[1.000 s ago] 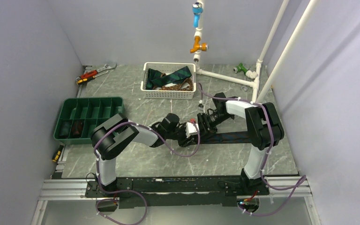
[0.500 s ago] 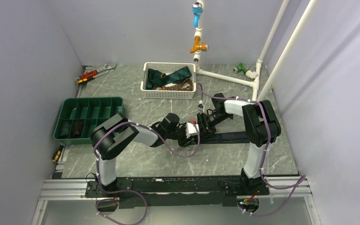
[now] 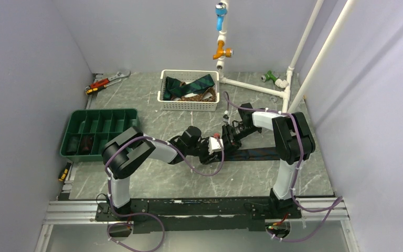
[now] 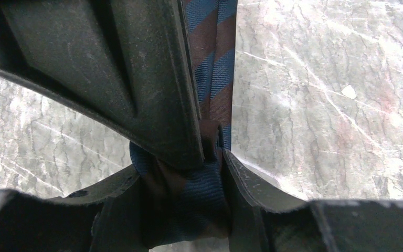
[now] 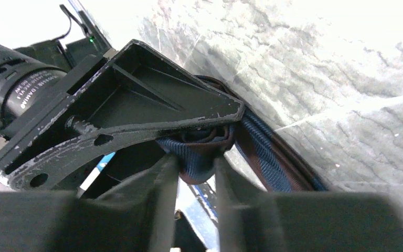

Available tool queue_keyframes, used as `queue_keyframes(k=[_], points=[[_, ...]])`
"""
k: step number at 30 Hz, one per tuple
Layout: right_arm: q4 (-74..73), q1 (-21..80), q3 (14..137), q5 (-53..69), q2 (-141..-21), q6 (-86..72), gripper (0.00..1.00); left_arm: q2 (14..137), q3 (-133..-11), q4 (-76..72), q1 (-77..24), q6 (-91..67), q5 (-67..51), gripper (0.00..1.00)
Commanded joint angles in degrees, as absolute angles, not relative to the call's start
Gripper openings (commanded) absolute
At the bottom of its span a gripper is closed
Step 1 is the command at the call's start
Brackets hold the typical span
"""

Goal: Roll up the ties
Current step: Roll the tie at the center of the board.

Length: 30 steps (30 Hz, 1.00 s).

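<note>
Shifted slightly toward the back over the last second, the right gripper (image 5: 198, 173) now crowds the left gripper (image 3: 214, 149). Left jaws pinch the rolled end of the striped tie (image 4: 210, 63); right jaws clamp that same roll, the rest trailing rightward along the table (image 3: 152, 178).

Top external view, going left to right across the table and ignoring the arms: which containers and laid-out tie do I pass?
green compartment tray → white basket → striped tie stretched along the table
</note>
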<state>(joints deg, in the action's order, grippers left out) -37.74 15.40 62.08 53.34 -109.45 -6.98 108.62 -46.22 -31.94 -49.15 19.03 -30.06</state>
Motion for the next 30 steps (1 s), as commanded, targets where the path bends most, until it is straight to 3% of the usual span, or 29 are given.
queue_keyframes(k=[1, 2, 3, 11, 14, 17, 22, 26, 30], points=[[-33.48, 14.84, 63.17, 52.65, -108.06, -6.51, 0.19, 112.81, -44.80, -20.42, -49.57, 21.55, -26.85, 0.48], [-33.67, 14.85, 63.11, 51.43, -108.23, -5.96, 0.05, 112.85, -44.89, -20.50, -49.64, 21.42, -26.93, 0.49], [-34.00, 14.85, 62.99, 50.09, -108.38, -5.00, 0.00, 112.85, -44.84, -20.68, -49.59, 21.29, -26.98, 0.49], [-35.97, 14.90, 61.24, 38.80, -110.69, -0.56, 0.00, 105.37, -44.97, -21.77, -48.90, 21.58, -26.18, 0.72], [-36.28, 14.81, 61.54, 36.03, -111.66, 1.22, 0.00, 99.76, -49.38, -14.03, -47.18, 20.50, -28.16, 0.88], [-37.37, 14.91, 62.85, 35.34, -112.29, 1.63, 0.00, 91.85, -46.42, -18.44, -44.50, 19.82, -32.47, 0.99], [-38.35, 15.03, 62.70, 34.28, -112.39, 3.37, 0.00, 83.32, -34.17, -40.10, -42.33, 12.90, -33.99, 0.99], [-39.26, 15.76, 62.22, 32.58, -111.93, 4.64, 0.00, 88.29, -41.65, -24.97, -41.65, 16.61, -42.63, 1.00], [-40.73, 16.55, 62.60, 30.49, -111.56, 4.49, 0.00, 95.07, -36.84, -41.76, -42.91, 12.19, -39.92, 0.99]])
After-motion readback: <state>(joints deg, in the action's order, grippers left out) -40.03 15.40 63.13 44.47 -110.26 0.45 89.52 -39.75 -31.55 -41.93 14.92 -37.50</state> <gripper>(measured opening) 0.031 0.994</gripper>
